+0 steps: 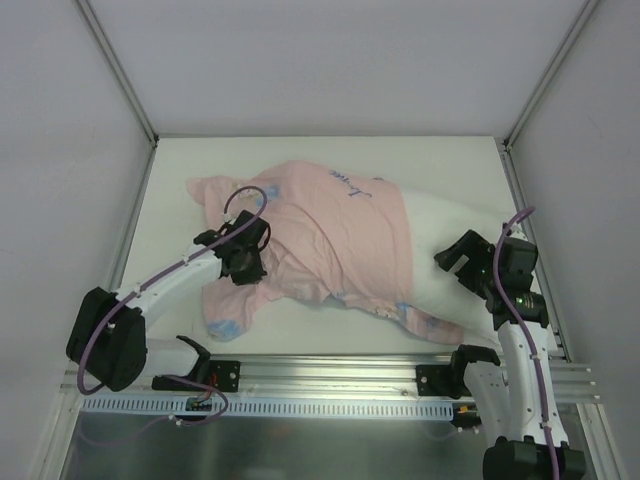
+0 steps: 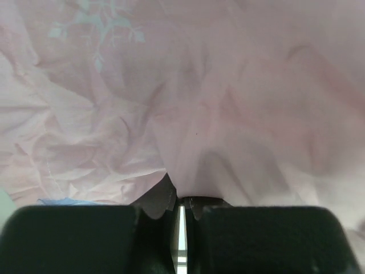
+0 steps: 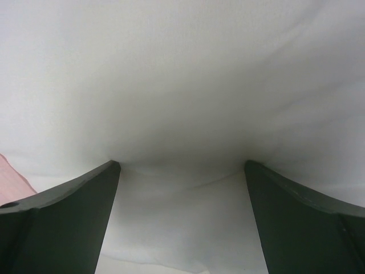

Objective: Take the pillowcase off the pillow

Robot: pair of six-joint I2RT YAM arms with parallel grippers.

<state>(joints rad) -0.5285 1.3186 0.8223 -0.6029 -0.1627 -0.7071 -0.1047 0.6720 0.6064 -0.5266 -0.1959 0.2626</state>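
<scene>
The left claw [image 2: 181, 201] is pressed together on a fold of the pink pillowcase [image 1: 340, 225] near its left end, and the cloth bunches up into the jaws. The right claw [image 3: 182, 165] stands spread wide, both tips dug into the bare white pillow [image 1: 445, 225]. The pillow lies across the worktop [image 1: 165, 210], its right end poking out of the cover.

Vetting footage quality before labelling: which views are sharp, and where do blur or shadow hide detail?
Top external: even light, pillowcase and pillow sharp. Left wrist: pillowcase creases readable, the left fingers a dark blur at the bottom edge. Right wrist: pillow washed featureless, shadow pooling between the crisp-edged right fingers.
</scene>
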